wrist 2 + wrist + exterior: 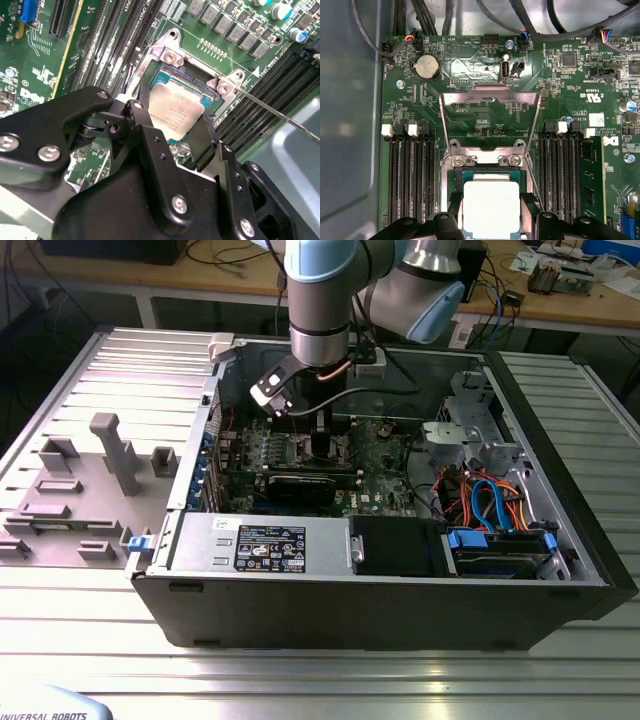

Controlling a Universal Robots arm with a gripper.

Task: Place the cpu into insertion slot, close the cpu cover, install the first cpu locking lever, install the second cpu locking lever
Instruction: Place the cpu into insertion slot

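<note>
My gripper (175, 134) straddles the cpu (491, 207), which looks seated in the insertion slot (491, 173) mid-motherboard (570, 82). I can't tell whether it grips or has let go. The cpu cover (490, 97) stands open and a locking lever (270, 108) is unlatched, so closing the cover and setting both levers remain.

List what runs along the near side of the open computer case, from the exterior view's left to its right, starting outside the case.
Grey fixture blocks → blue clip → silver power supply → black drive cage → blue-tabbed drive bay.
</note>
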